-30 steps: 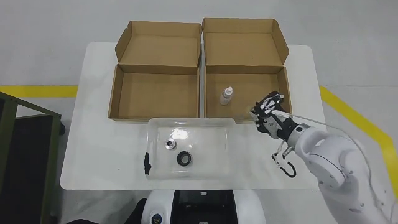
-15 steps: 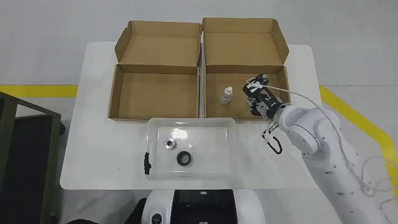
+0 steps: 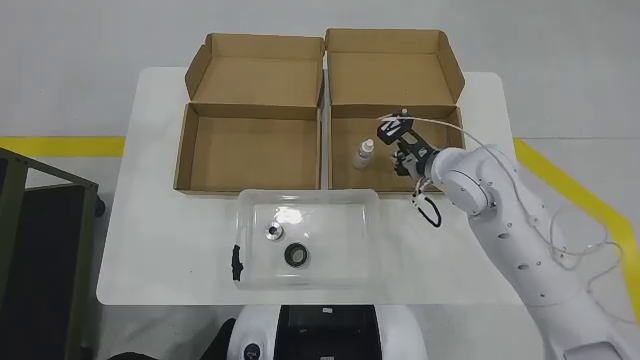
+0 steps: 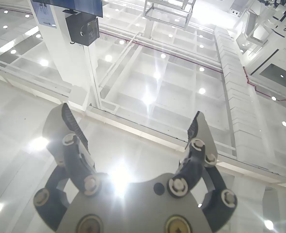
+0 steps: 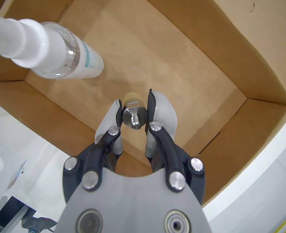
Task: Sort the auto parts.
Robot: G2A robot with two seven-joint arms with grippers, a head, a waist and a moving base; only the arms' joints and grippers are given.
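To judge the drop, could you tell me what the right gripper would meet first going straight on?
Probably the bare cardboard floor of the right box; the right gripper, shut on a metal part, points clear of the bottle.

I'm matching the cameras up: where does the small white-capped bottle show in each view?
Top view: bottle in the right cardboard box, by its wall nearest the other box.
Right wrist view: bottle on that box's floor, beyond the right gripper holding a metal part.
Left wrist view: not in it.
Shared landmark: the right cardboard box.
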